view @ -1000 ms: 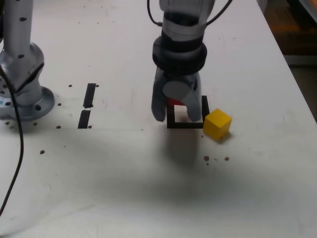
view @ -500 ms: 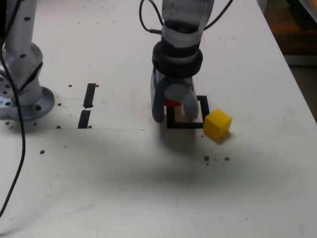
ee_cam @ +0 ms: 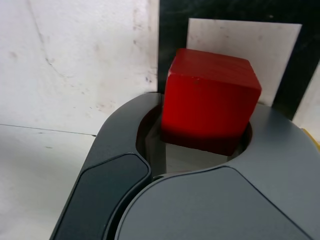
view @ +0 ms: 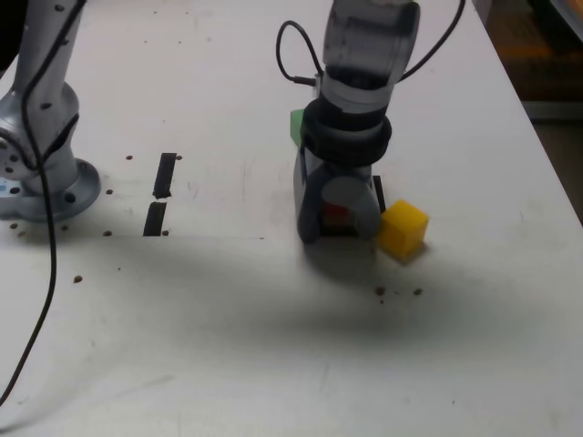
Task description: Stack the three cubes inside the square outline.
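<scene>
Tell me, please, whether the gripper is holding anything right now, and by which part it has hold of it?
The gripper holds the red cube, clamped by two opposite side faces near its lower part, over the square outline.

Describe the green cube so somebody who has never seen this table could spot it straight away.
Start at the tall grey arm reaching down to the black tape square outline near the middle of the white table. On the exterior view's left of the arm's black collar, partly hidden behind it, peeks the green cube. The yellow cube lies in the open; the red cube sits in the gripper.
</scene>
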`<state>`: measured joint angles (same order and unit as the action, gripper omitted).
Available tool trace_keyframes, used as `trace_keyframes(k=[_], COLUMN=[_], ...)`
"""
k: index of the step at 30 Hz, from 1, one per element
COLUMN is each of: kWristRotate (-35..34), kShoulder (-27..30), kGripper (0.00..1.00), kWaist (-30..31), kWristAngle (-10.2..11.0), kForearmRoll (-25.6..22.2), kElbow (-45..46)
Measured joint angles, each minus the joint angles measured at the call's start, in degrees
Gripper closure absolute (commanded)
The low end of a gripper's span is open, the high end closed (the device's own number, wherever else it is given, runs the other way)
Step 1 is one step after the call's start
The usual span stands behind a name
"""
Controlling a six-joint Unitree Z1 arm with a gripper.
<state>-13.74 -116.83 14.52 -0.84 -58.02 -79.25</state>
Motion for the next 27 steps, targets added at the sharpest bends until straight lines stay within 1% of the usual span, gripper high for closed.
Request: trace_keyframes(k=[10,16,27], kWristRotate=[0.0,-0.2,-0.4], kShoulder=[-1.7,-1.2,0.0], kGripper=[0.74,0.74,0.74], kWaist=[1.8,1.9,1.9], kWristAngle=[-0.2,-0.8,-0.8], kForearmRoll=[-0.6,-1.8,-1.3], kElbow=[-4.8,-2.9,-0.5])
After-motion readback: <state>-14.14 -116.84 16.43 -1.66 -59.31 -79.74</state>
